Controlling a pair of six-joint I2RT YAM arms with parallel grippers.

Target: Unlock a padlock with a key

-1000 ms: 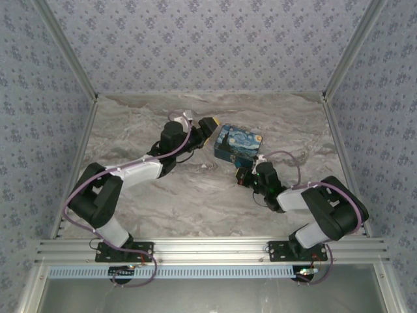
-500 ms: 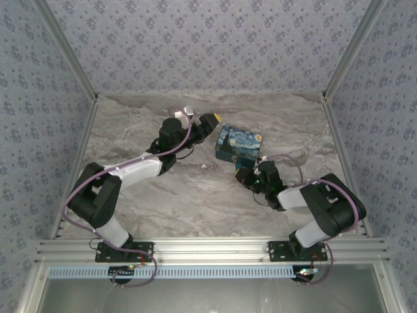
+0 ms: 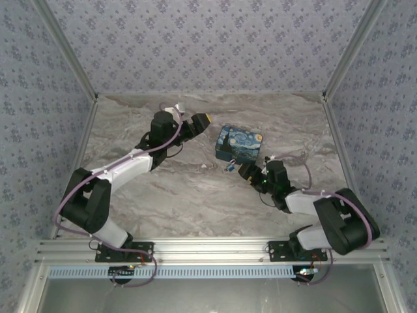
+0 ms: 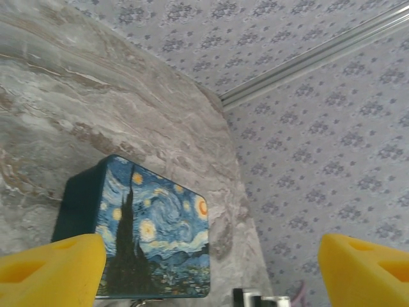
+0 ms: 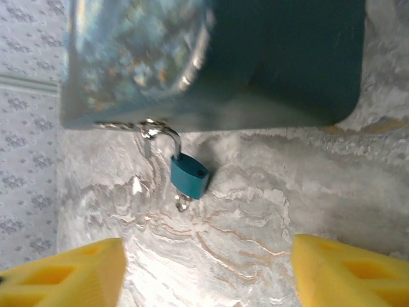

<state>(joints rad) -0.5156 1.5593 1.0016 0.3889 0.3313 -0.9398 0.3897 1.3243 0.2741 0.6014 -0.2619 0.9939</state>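
Observation:
The teal padlock [image 5: 190, 177] hangs by its thin silvery shackle [image 5: 163, 134] from the latch on the box's front and rests on the marble. One shackle leg looks free of the body. The key [image 5: 182, 203] shows as a small metal bit sticking out of the padlock's bottom. My right gripper [image 5: 204, 262] is open, a short way back from the padlock, nothing between its yellow fingers [image 5: 61, 272]. From above, the padlock [image 3: 229, 167] lies between the box and the right gripper [image 3: 246, 171]. My left gripper [image 3: 202, 120] is open, left of the box, holding nothing.
The starry-night box [image 3: 238, 144] stands mid-table, seen from its left in the left wrist view as the box [image 4: 153, 236]. Patterned walls close in the back and sides. Open marble [image 3: 189, 195] lies in front of the box between the arms.
The left gripper has drawn back and left, off the box's corner. The right arm has shifted right and its gripper has pulled off the padlock, which now shows in front of the box.

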